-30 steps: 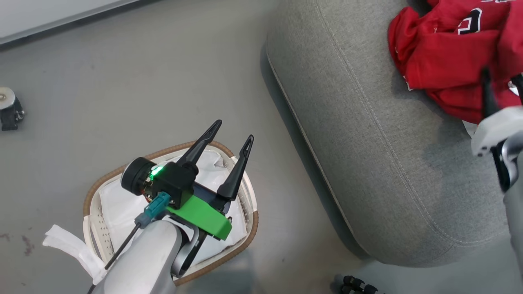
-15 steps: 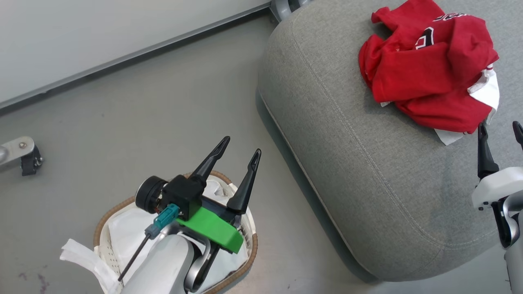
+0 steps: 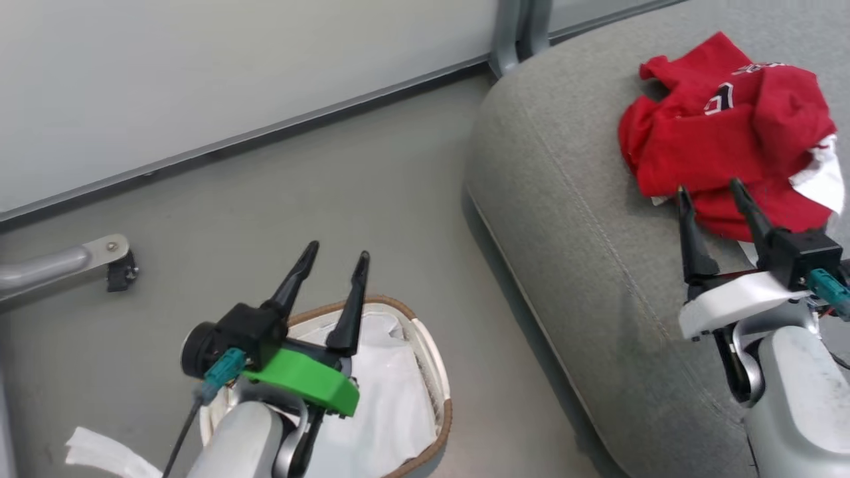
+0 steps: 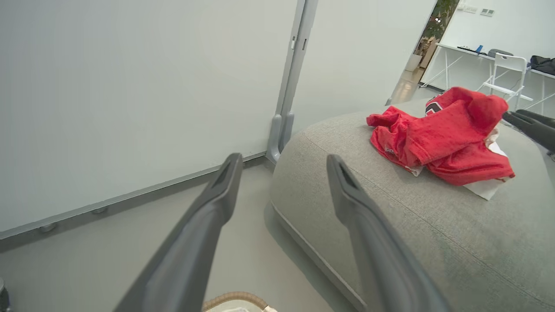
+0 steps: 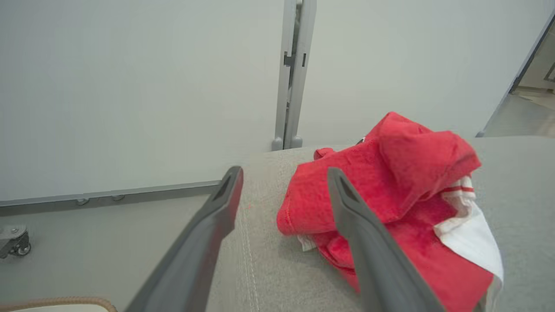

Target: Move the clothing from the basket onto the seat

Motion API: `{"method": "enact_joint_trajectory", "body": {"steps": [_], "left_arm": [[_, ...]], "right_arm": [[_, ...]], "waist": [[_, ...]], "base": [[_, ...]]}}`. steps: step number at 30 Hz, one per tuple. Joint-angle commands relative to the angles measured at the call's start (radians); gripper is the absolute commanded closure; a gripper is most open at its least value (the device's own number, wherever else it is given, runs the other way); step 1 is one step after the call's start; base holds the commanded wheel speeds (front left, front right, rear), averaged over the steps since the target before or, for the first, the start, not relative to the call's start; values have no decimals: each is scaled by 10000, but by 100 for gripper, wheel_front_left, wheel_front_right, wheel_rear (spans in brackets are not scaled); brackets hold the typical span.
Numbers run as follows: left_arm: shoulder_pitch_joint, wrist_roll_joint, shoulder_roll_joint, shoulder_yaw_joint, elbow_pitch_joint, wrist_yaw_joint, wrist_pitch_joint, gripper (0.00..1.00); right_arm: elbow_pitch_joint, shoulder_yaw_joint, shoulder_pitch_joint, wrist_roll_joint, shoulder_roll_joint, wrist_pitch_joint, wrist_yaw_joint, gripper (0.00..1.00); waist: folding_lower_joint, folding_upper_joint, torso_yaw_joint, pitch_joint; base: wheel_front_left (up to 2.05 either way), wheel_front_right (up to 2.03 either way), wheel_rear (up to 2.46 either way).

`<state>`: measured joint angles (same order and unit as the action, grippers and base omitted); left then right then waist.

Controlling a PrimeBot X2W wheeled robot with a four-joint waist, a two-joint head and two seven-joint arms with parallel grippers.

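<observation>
Left gripper (image 3: 338,250): fingers spread and empty, held above the laundry basket (image 3: 435,362).
Basket: the white liner (image 3: 392,405) is seen inside.
Right gripper (image 3: 708,188): fingers parted, nothing held, beside the pile's near edge.
Red garments (image 3: 717,146): heaped on the grey sofa (image 3: 571,219).
Handling: judged light, limp and easily snagged; a raised fold is best pinched.

The only markings sit on the red jersey (image 3: 724,143). In the head view, at twelve o'clock of the crumpled heap, a black-and-white digit (image 3: 721,98) shows. It is folded across itself and is possibly a 2, though the crease hides too much to be sure. Toward one o'clock, a strip of white lettering (image 3: 764,66) is too small to read. In the left wrist view, a small tag (image 4: 389,150) at nine o'clock is illegible.
</observation>
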<state>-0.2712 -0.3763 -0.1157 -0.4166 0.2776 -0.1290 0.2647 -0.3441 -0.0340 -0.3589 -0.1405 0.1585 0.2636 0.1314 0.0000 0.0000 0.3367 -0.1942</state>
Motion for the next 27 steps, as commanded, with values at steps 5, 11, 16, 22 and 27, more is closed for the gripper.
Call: {"method": "enact_joint_trajectory", "body": {"steps": [5,11,16,22,27], "left_arm": [[592,285,85,913,173,-30,-9,0],[937,670,250,2181,413,-27,-10,0],[1199,938,344,3012,630,-28,-9,0],[1679,1236,495,3908,979,-28,-10,0],[2014,1367,569,4529,1115,-28,-9,0]], "right_arm": [[20,457,-84,-88,-305,12,-15,0],[-205,649,86,-105,-688,12,-15,0],[-459,798,297,38,-886,12,-15,0],[-638,745,631,149,-998,14,-15,0],[-614,606,982,144,-1045,13,-15,0]], "waist": [[0,0,-1120,609],[0,0,-1927,867],[0,0,-2460,1033],[0,0,-2864,1240],[0,0,-3000,1383]], "base": [[0,0,0],[0,0,0],[0,0,0],[0,0,0],[0,0,0]]}}
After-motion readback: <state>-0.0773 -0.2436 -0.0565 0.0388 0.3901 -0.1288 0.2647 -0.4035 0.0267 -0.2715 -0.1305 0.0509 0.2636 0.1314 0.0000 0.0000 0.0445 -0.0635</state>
